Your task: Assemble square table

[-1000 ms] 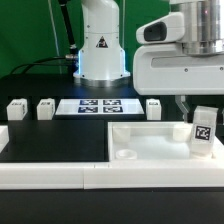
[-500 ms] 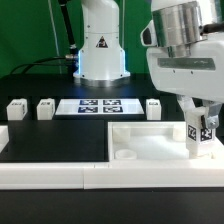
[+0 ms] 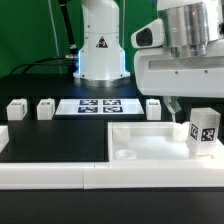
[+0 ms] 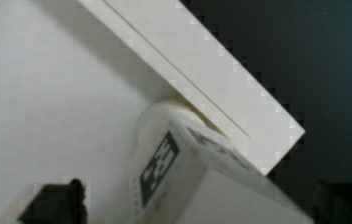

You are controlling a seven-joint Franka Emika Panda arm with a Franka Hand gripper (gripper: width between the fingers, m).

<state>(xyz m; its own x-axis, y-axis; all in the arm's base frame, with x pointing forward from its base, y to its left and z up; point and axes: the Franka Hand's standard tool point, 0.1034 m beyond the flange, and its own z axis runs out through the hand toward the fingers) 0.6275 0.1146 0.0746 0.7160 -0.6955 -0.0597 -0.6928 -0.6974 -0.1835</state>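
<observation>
The square table's white slab [image 3: 150,141] lies rim up on the black table, with a round socket [image 3: 125,155] at its near corner. One white tagged leg [image 3: 204,132] stands slightly tilted at the slab's corner on the exterior view's right. My gripper [image 3: 192,104] hangs just above it, open, and grips nothing. In the wrist view the leg [image 4: 199,170] stands between the two dark fingers [image 4: 57,202] with a gap on each side, next to the slab's raised rim [image 4: 191,70]. Three more legs [image 3: 45,108] stand in a row at the back.
The marker board [image 3: 98,106] lies flat between the back legs. A long low white border wall [image 3: 55,172] runs along the front edge. The robot's white base [image 3: 100,45] rises behind the board.
The gripper opened wider around the leg on the slab's right corner. The leg now stands free.
</observation>
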